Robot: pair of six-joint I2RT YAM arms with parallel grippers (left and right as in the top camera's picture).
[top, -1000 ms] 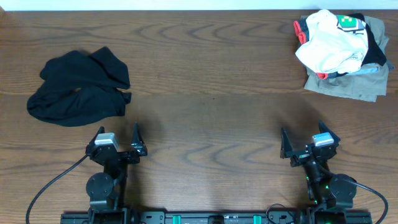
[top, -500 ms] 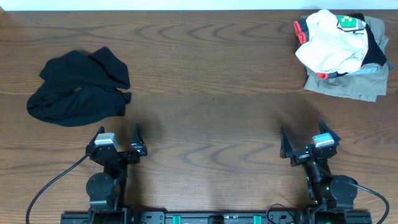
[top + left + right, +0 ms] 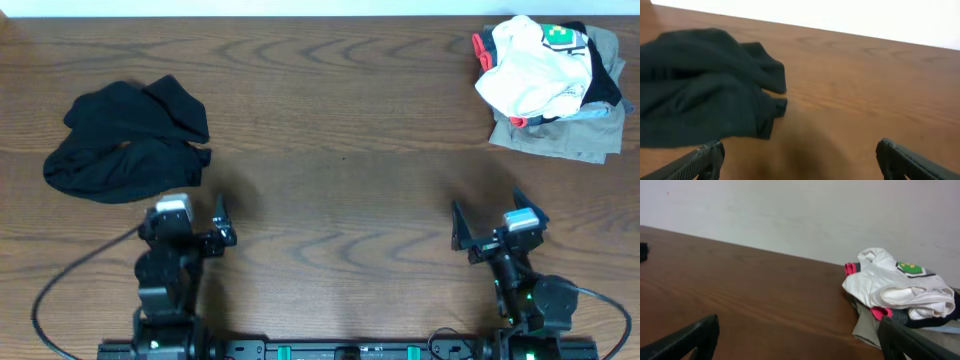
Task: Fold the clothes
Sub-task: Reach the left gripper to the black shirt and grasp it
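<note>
status: task partly done, by our reading. the clothes at the far right look folded and stacked. the black garment [image 3: 125, 140] lies crumpled in a loose heap toward the far left corner, lobes doubled over each other. the mixed pile [image 3: 555, 90] sits stacked at the far right corner, with a white garment [image 3: 530, 70] loosely folded on top and a khaki piece [image 3: 560, 140] underneath. left gripper [image 3: 187, 222] and right gripper [image 3: 488, 228] both sit near the front edge, jaws spread wide, nothing in either, well apart from any cloth. left to do: spread and fold the black garment, and add it to the stack. view notes: only the overhead shows the black garment, the whole stack and both arms together. the left wrist view shows the black garment alone, its near hem just ahead of the left finger, and no sign of the pile. the right wrist view gives the pile from the side: pink trim, a green patch on the white cloth, a dark band low down, layers we cannot separate from above.
</note>
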